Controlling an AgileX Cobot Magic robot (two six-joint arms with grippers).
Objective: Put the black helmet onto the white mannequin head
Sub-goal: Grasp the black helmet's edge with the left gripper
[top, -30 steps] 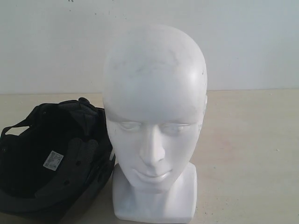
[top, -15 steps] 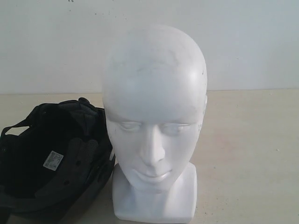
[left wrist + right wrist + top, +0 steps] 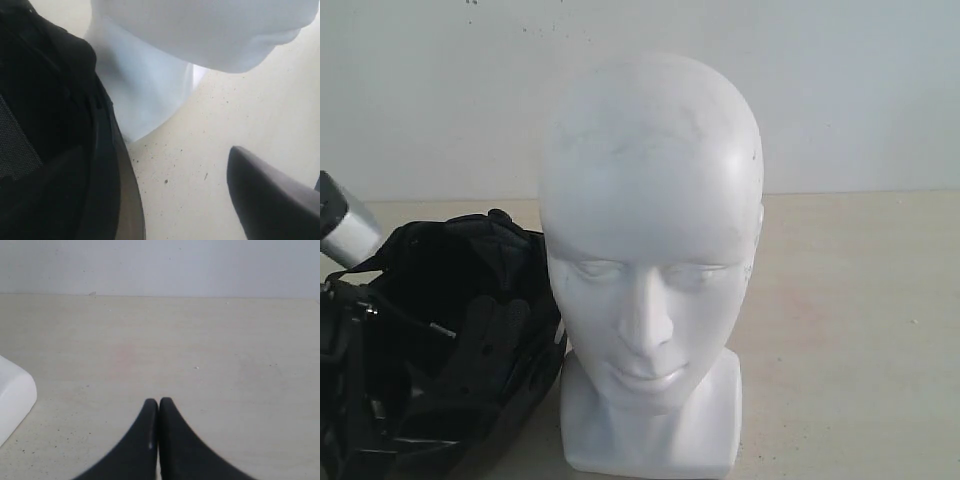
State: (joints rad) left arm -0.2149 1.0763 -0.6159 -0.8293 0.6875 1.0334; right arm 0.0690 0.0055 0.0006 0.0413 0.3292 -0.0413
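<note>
The black helmet [image 3: 470,330] lies opening-up on the table, touching the left side of the white mannequin head [image 3: 650,250], which stands upright on its squarish neck base. My left arm [image 3: 345,230] reaches in from the left edge over the helmet's hollow. In the left wrist view the left gripper [image 3: 165,195] is open: one dark finger [image 3: 265,195] hangs over bare table beside the helmet's rim and smoky visor [image 3: 131,210], and the other finger is hidden. The mannequin's neck [image 3: 145,85] is just beyond. My right gripper [image 3: 159,407] is shut on nothing above the table.
A pale beige table [image 3: 850,330] runs to a white wall [image 3: 860,90] behind. A corner of the mannequin's base [image 3: 12,400] shows in the right wrist view, well apart from the shut fingers.
My left arm has come into the exterior view from the left and now hangs over the helmet's hollow, covering the white label. The mannequin head has not moved.
</note>
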